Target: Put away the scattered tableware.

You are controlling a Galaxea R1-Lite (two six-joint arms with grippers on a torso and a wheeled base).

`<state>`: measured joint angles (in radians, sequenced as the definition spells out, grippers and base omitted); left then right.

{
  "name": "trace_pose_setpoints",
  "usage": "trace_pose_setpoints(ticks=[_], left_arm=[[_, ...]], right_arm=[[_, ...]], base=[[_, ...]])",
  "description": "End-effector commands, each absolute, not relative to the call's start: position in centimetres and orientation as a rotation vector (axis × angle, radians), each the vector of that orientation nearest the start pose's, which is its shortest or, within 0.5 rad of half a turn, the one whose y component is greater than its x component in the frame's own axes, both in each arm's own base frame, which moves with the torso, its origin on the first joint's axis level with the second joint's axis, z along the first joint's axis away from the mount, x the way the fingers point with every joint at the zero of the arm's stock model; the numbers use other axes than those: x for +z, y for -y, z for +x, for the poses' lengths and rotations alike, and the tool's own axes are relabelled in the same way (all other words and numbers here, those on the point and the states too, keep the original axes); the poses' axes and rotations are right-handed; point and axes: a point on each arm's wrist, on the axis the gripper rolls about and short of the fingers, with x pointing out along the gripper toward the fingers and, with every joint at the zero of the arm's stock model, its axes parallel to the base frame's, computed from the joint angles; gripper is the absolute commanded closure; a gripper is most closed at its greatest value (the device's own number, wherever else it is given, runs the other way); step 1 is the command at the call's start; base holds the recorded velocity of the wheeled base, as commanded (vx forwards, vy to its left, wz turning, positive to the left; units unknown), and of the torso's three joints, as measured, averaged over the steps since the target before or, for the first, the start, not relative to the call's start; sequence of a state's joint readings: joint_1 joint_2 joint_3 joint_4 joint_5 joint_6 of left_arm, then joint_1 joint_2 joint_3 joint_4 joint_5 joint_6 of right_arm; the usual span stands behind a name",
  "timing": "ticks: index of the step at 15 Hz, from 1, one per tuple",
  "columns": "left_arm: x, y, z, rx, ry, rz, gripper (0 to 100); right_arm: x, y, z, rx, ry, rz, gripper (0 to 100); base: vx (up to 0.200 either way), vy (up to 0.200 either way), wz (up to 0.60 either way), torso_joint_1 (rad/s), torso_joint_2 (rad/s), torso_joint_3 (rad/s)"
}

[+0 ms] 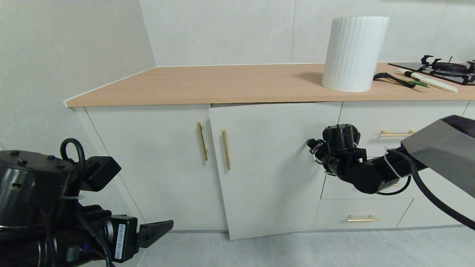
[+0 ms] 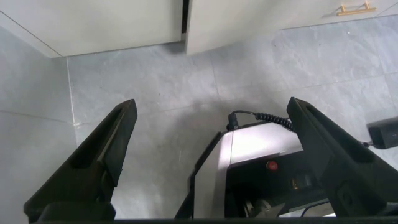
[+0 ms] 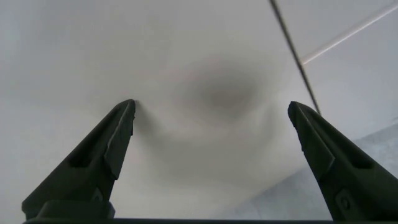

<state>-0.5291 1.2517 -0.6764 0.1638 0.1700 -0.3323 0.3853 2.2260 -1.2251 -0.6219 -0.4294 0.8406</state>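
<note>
The left gripper [image 2: 211, 109] is hanging low over the floor, fingers spread and holding nothing. Of two cabinet doors, one [image 1: 271, 167] is standing ajar. The right gripper [image 3: 211, 107] is pointing at it from close by, fingers spread. Three utensils [image 1: 423, 79] are lying on the countertop [image 1: 222, 83] between one white canister [image 1: 352, 53] and the stove [image 1: 447, 68].

A kitchen: wooden countertop [image 1: 230, 83], cabinets [image 1: 148, 163], gas hob [image 1: 445, 68].

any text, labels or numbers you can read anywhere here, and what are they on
White sticker on the housing behind the left gripper: one line of print running sideways, a code starting with "A1", the rest hard to make out exactly.
Utensils on the countertop: too small to tell any marking.
Cabinet door and white ribbed container: no text on them.
</note>
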Motion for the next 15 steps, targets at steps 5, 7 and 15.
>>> trace_pose_setpoints(ticks=[5, 7, 15], left_arm=[[18.4, 8.22, 14.81, -0.221, -0.745, -0.061, 0], [18.4, 8.22, 14.81, -0.221, -0.745, -0.061, 0], [18.4, 8.22, 14.81, -0.22, -0.744, -0.06, 0]], right_arm=[[9.01, -14.86, 41.39, -0.215, -0.291, 0.683, 0], [9.01, -14.8, 41.42, -0.216, -0.291, 0.683, 0], [9.25, -14.77, 41.56, -0.22, -0.279, 0.688, 0]], base=[[0.0, 0.0, 0.0, 0.0, 0.0, 0.0], [0.0, 0.0, 0.0, 0.0, 0.0, 0.0], [0.0, 0.0, 0.0, 0.0, 0.0, 0.0]])
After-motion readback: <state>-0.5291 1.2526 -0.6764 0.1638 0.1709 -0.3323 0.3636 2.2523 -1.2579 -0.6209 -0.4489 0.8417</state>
